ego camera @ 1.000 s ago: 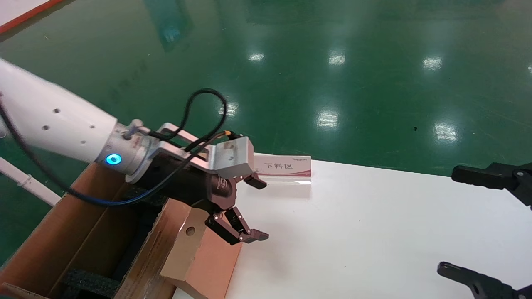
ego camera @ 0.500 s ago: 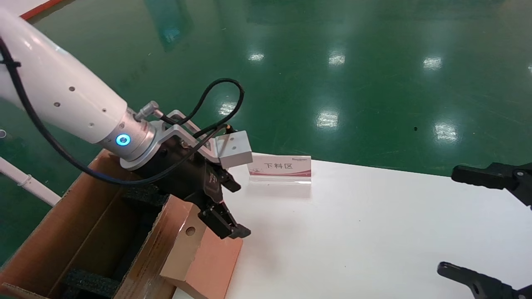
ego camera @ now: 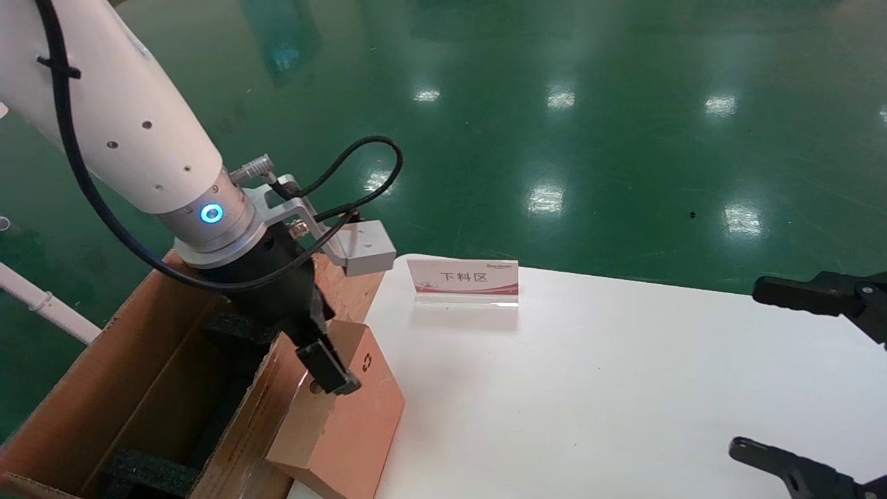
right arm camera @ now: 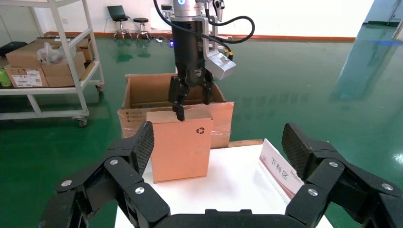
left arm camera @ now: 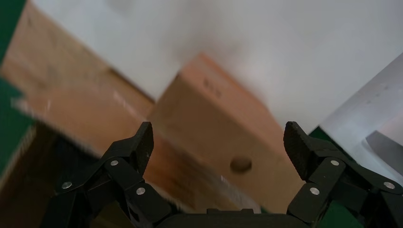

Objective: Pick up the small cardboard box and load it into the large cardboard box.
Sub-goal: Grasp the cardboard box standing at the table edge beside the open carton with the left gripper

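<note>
Left gripper point(right arm camera: 191, 102), fingers spread, directly over the upright small cardboard box point(right arm camera: 179, 143).

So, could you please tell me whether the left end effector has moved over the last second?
Yes. The left end effector has swung back from over the table toward the large cardboard box, away from the fixed sign, and hangs open over the small cardboard box.

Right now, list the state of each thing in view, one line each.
small cardboard box: closed, upright at the table edge against the big carton, not gripped.
large cardboard box: open, flaps up, black foam inside.
left gripper: open, fingers straddling the small box's top edge.
right gripper: open, holding nothing, off to the right over the table.
sign: standing upright on the table.
</note>
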